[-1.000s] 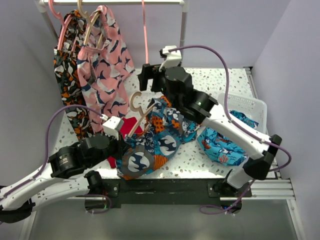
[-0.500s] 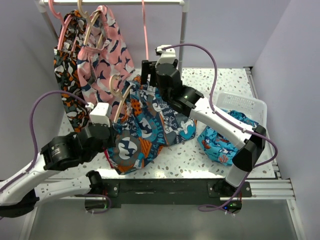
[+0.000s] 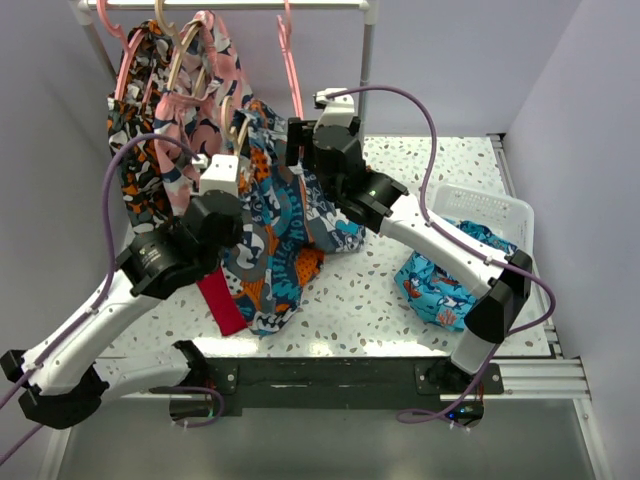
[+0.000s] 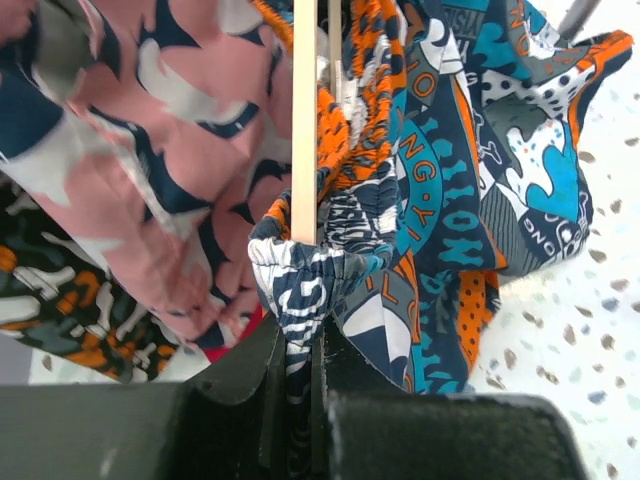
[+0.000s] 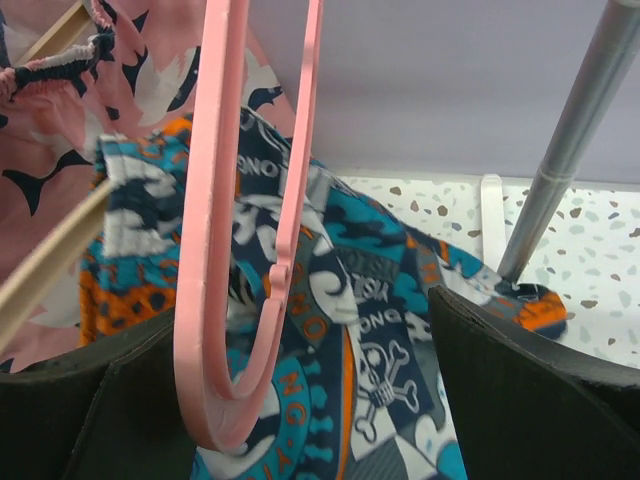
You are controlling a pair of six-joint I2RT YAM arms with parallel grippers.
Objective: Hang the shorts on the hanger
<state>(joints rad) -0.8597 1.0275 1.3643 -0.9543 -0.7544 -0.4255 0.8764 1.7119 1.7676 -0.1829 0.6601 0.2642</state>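
Left jaws clenched on the bunched waistband of the shorts (image 4: 450, 200), just below the hanger (image 4: 304, 120) bar. Right jaws stood released, wide apart, either side of a pink hanger (image 5: 215, 250). The shorts hung on the hanger beside pink shorts (image 4: 150, 150), with the hanger still to be hung on the rail. Only the left wrist view showed the clamp, which the overhead view hid.

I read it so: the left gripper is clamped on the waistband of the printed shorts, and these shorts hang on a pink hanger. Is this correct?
One detail is wrong: the hanger carrying the shorts is tan, not pink, as the left wrist view shows. The left gripper is indeed clamped on their waistband.
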